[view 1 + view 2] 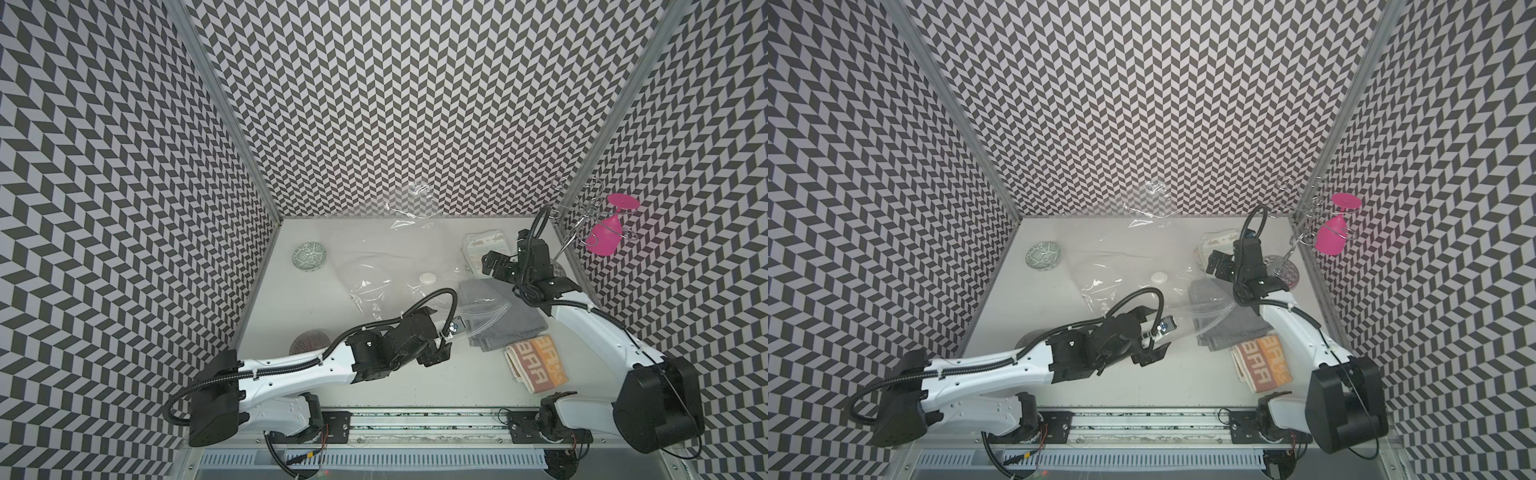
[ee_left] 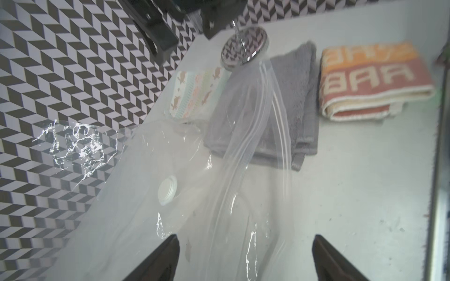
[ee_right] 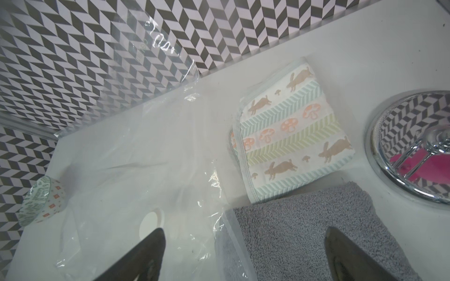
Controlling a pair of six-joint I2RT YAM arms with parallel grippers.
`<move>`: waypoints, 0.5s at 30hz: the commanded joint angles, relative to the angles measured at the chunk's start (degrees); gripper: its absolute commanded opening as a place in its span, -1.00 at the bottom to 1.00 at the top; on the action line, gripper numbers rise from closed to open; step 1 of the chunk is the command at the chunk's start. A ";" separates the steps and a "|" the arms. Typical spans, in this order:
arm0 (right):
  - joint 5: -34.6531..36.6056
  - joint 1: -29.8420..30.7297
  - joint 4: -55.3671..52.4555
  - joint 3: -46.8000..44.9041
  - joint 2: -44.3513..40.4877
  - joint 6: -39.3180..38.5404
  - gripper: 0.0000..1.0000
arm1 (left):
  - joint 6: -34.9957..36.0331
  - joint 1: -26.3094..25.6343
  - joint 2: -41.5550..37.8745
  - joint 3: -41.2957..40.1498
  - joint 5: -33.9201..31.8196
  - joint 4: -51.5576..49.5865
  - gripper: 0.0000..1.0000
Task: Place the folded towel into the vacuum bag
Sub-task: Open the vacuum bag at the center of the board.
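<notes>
The vacuum bag (image 1: 374,266) (image 1: 1113,266) (image 2: 194,194) (image 3: 134,170) lies crumpled mid-table with its white valve cap (image 1: 427,277) (image 2: 167,190) up. Its zip edge drapes over a folded grey towel (image 1: 523,320) (image 1: 1246,328) (image 2: 299,97) (image 3: 292,231). A folded orange towel (image 1: 536,365) (image 2: 370,80) lies nearer the front. A folded bunny-print towel (image 1: 478,245) (image 3: 292,136) lies behind the grey one. My left gripper (image 1: 440,332) (image 1: 1148,332) (image 2: 246,243) hovers open above the bag's zip edge. My right gripper (image 1: 490,266) (image 1: 1214,264) (image 3: 246,233) hovers open over the grey towel's far end.
A green patterned bowl (image 1: 309,257) (image 3: 41,202) sits at the back left. A chrome glass rack with a round base (image 1: 1283,270) (image 3: 414,146) and a hanging pink glass (image 1: 606,237) stands at the back right. A dark ribbed dish (image 1: 309,343) lies beneath my left arm. Patterned walls enclose three sides.
</notes>
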 commanded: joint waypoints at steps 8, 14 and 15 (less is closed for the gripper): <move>-9.80 -5.93 -2.25 -6.06 -1.24 7.65 0.99 | 4.47 1.03 11.01 3.81 -15.71 3.26 0.43; -11.57 -17.11 -5.06 -10.20 -4.64 10.32 0.99 | -0.70 5.35 11.32 7.34 -7.47 2.73 -0.11; -10.37 -18.68 -6.38 -10.28 -5.43 10.50 0.99 | -0.81 5.77 11.46 7.75 -6.35 3.11 -0.23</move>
